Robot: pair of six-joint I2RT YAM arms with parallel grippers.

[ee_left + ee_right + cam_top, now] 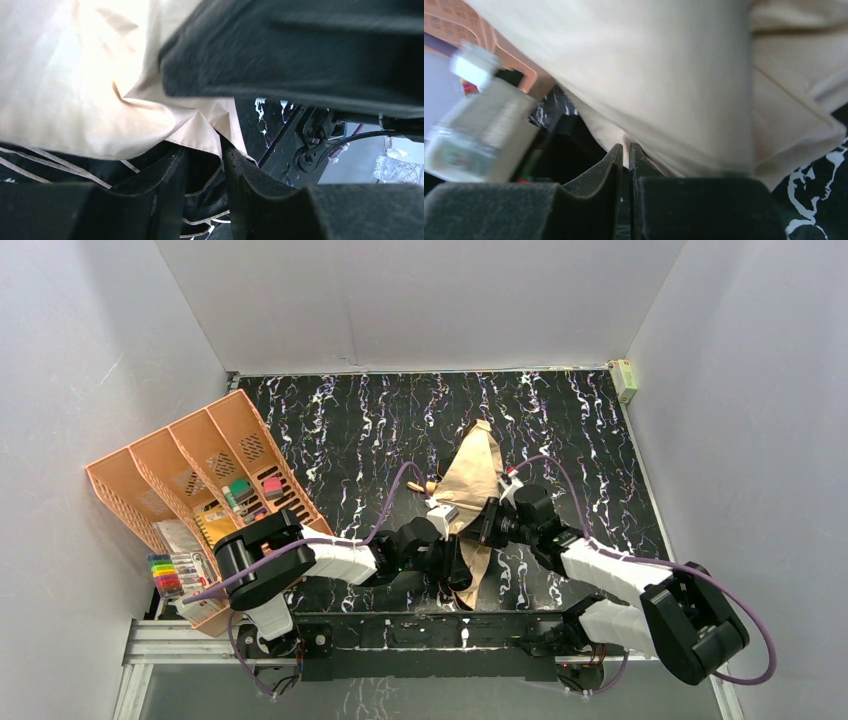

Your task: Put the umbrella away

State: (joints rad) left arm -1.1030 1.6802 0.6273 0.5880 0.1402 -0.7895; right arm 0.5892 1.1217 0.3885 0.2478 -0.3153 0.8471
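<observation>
A tan umbrella [470, 475] is lying crumpled near the middle of a black marbled table [350, 420], between both arms. The right gripper [624, 148] is pinching its tan cloth, fingers nearly together. The left gripper [202, 150] is straddling the cloth's edge, and whether it is gripping is unclear.

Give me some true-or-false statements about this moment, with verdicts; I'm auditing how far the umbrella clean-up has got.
1. The umbrella lies inside the orange organizer. False: it lies mid-table, apart from the organizer.
2. The right gripper is closed on tan canopy fabric. True.
3. Canopy folds sit between the left gripper's fingers. True.
4. The organizer stands at the table's right side. False: it is at the left edge.
</observation>
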